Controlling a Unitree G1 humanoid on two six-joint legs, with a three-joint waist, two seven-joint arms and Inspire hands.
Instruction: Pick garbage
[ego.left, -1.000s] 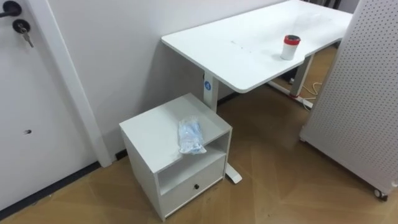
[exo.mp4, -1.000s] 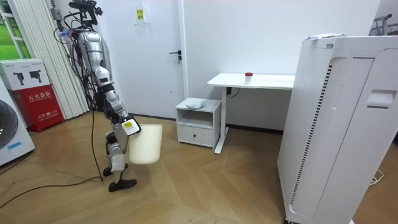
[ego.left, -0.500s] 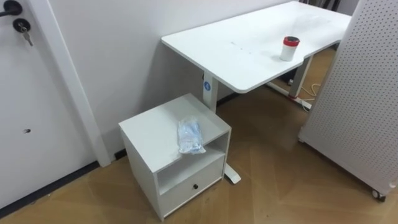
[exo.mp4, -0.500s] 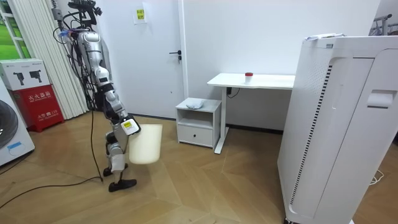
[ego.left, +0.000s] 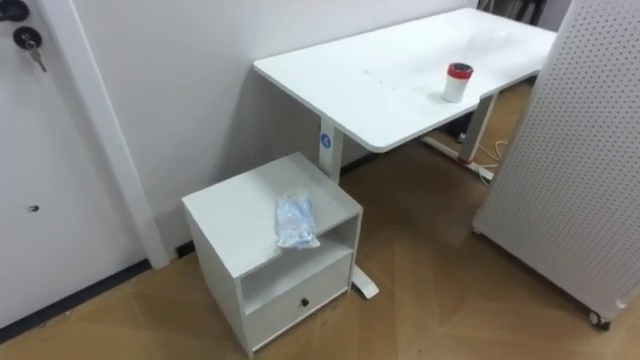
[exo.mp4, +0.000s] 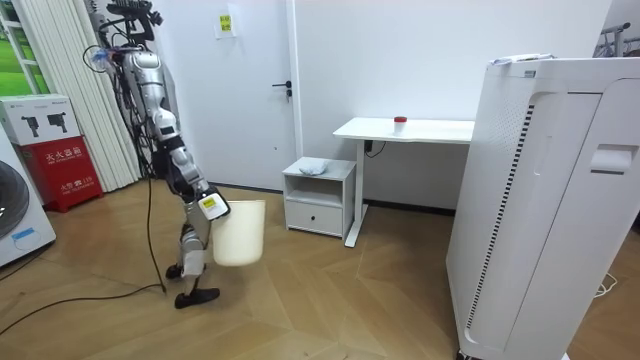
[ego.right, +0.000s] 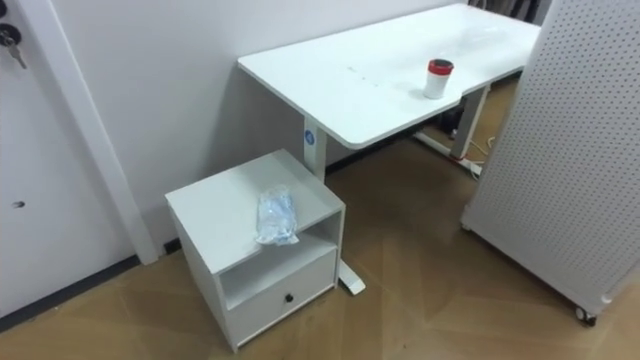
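The robot stands on the wood floor (exo.mp4: 300, 310) between the door and the cabinet, facing the room view's right. A cream plastic waste bin (exo.mp4: 240, 232) hangs in front of its legs. Its right hand (exo.mp4: 207, 204) sits at the bin's near rim with the arm stretched down and forward. From this far off I cannot tell whether that hand is clasped on the rim or only resting against it.

Ahead of it is a low white cabinet (ego.left: 235, 215) with an open shelf and a drawer (ego.left: 280, 308) below. The garbage, a crumpled clear-bluish plastic bag (ego.left: 296, 220), lies on the cabinet's top near the front edge, above the shelf opening. What the bag contains is hard to make out.

Just behind the cabinet rises the leg of a long white tabletop (ego.left: 380, 85). A small white cup with a red lid (ego.left: 457, 83) stands upright near its front edge, well apart from the bag. A white perforated panel (ego.left: 570, 170) fills the right side, cut off by the frame, with one caster (ego.left: 597, 320) showing at its foot. At the far left a white door (ego.left: 40, 150) is also cut off, with a key (ego.left: 25, 40) hanging in its lock.

Since half a second ago the bin and the robot's body have edged a little toward the cabinet. The head camera's view has shifted with them, while the bag and the cup lie as they did.
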